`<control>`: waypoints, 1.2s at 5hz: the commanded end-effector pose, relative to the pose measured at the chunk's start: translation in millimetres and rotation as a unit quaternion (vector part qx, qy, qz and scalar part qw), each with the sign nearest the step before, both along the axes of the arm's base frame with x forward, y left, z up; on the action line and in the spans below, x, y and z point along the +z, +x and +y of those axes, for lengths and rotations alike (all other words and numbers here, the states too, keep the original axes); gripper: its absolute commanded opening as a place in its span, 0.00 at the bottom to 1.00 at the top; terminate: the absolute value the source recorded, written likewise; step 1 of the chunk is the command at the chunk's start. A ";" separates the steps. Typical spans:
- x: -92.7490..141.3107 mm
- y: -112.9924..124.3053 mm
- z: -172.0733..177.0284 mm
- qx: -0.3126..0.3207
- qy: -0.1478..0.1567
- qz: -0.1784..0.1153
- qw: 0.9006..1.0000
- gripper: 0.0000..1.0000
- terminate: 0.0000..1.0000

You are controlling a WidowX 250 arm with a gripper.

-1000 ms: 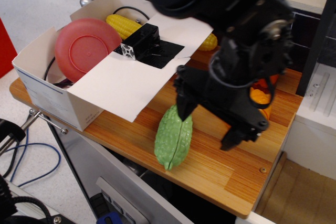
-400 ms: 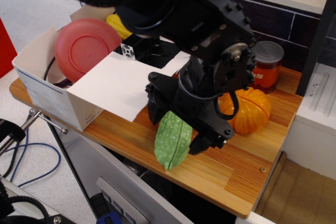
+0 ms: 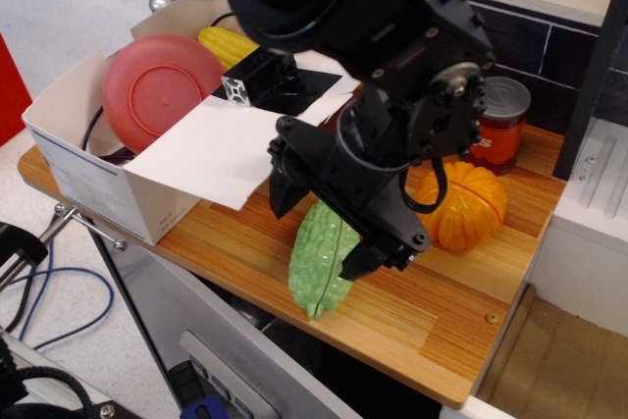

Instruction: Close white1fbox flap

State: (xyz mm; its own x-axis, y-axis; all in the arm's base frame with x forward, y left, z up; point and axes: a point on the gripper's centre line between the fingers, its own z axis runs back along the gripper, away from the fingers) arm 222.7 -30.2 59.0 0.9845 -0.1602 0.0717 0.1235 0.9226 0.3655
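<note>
Black gripper by the cardboard flap
Fingers spread apart over a bumpy green gourd; white1fbox open.

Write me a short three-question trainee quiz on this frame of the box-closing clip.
1. True or false: the broad flap of the white box is already folded shut.
2. Which item sits inside the box? A) pink plate B) orange pumpkin C) red can
3. Fill in: the end effector is above the green ____.

Key: 1 false, it lies open, out over the wooden table; 2 A; 3 gourd.
</note>
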 end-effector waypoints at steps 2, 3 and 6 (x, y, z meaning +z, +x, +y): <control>70.1 11.3 23.7 -0.037 0.080 0.006 0.996 1.00 0.00; 85.3 9.4 55.6 -0.070 0.105 0.015 0.992 1.00 0.00; 77.7 5.0 144.8 -0.096 0.052 0.023 0.994 1.00 0.00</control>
